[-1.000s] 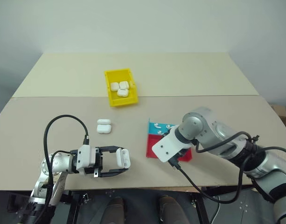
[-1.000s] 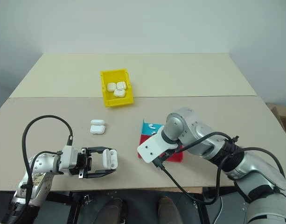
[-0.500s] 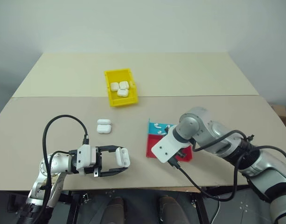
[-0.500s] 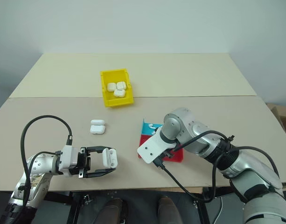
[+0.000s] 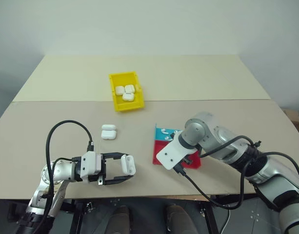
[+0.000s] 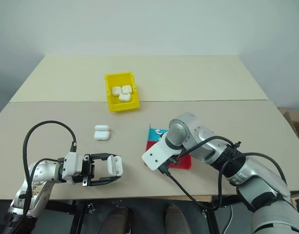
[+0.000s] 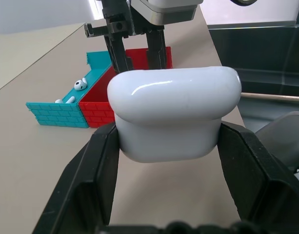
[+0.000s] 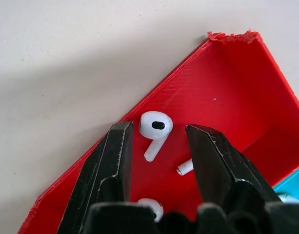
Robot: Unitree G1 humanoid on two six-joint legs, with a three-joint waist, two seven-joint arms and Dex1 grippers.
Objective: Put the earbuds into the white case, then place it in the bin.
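Note:
My left gripper (image 5: 126, 167) is shut on a white case (image 5: 129, 164), lid open, and holds it just above the table near the front edge. The right gripper (image 8: 157, 128) points down into the red half of the red and teal tray (image 5: 156, 155). It is open, its two fingers standing either side of one earbud (image 8: 154, 125) that lies on the tray floor. Two more earbuds (image 8: 147, 206) lie close by in the red half. Others rest in the teal half (image 7: 80, 85). The yellow bin (image 5: 113, 92) stands at mid-table.
Three white cases (image 5: 127, 92) lie in the bin. One more case lies open on the table between the bin and my left gripper. The table's front edge runs just below both arms.
The right forearm has shifted slightly to the left over the tray. The left gripper and its case have kept still.

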